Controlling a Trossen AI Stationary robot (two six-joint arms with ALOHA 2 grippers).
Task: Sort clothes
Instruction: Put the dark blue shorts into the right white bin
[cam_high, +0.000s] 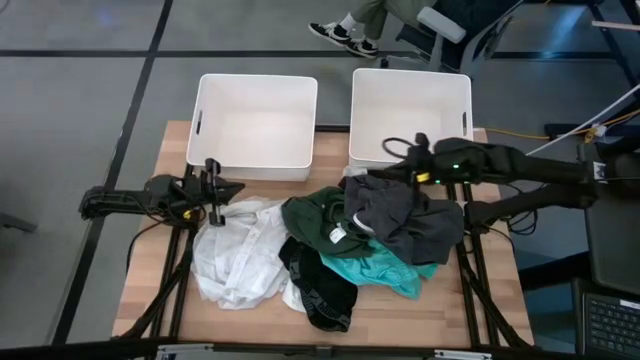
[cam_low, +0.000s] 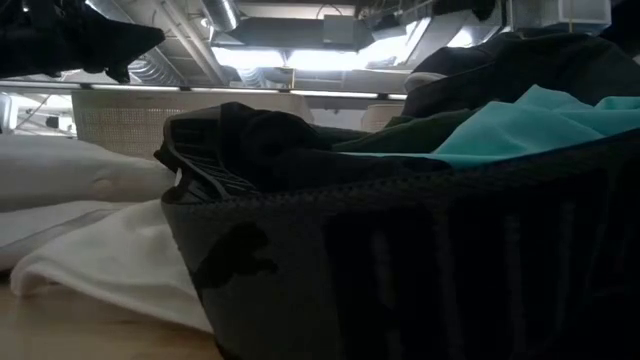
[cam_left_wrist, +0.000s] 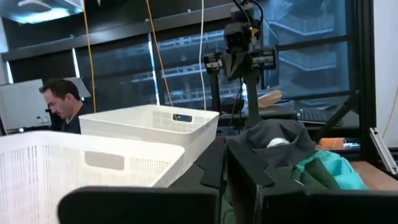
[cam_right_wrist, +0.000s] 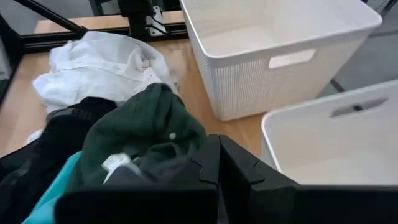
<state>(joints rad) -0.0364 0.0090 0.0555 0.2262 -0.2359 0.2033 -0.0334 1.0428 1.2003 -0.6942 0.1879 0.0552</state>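
Note:
The clothes lie in a pile on the table's near middle: a white garment (cam_high: 240, 250) at the left, a dark green one (cam_high: 318, 220), a dark grey one (cam_high: 415, 218), a teal one (cam_high: 385, 268) and a black one (cam_high: 322, 292) nearest the front edge. My right gripper (cam_high: 388, 170) is over the pile's far edge and shut above the dark grey garment (cam_right_wrist: 158, 171). My left gripper (cam_high: 238, 188) is shut and empty, well above the white garment's far edge. Both white bins hold no clothes. My right gripper holds nothing, coming level from the table's right. The shut fingers (cam_right_wrist: 208, 165) touch no garment. The dark grey garment lies draped over the dark green and teal ones.
Two white plastic bins stand side by side at the table's far edge, the left bin (cam_high: 255, 125) and the right bin (cam_high: 410, 112). Bare wood shows at the near left (cam_high: 150, 290) and near right (cam_high: 480, 300). A person (cam_left_wrist: 62, 102) sits beyond the table.

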